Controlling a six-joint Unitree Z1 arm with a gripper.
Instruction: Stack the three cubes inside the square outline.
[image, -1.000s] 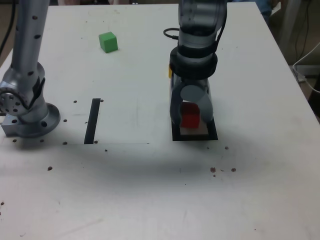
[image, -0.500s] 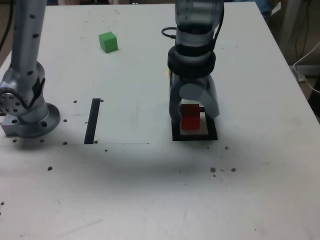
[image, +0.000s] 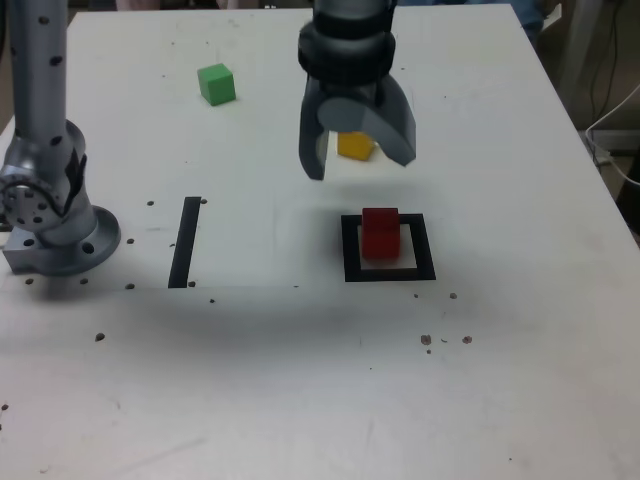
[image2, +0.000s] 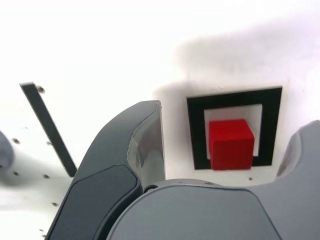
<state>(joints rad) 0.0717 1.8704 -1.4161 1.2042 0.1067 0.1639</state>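
The red cube (image: 379, 233) sits inside the square outline (image: 389, 272), resting on the white centre with the black frame showing on all sides — the wrist view (image2: 230, 144) confirms it lies within the border, roughly square to it. The yellow cube (image: 355, 146) lies on the counter (image: 520, 180) just beyond the outline, partly hidden behind the gripper (image: 356, 150), and the green cube (image: 216, 84) stands well apart toward the exterior view's left, far from the black strip (image: 185, 242).

The jaws are spread wide and hold nothing; they hang above the counter between the outline and the yellow cube.

By my reading, one cube is placed and two remain. The cubes look small, rigid and light, with flat faces and plain matte colour, so they should take a firm pinch without deforming. The likely hold is across two opposite side faces, near mid-height, with the jaws square to those faces — a corner grip would probably twist the block. Because each cube is narrower than the jaws, centring matters most. Setting one on the red cube calls for a level, gentle release, since a light block could shift or topple the one beneath.
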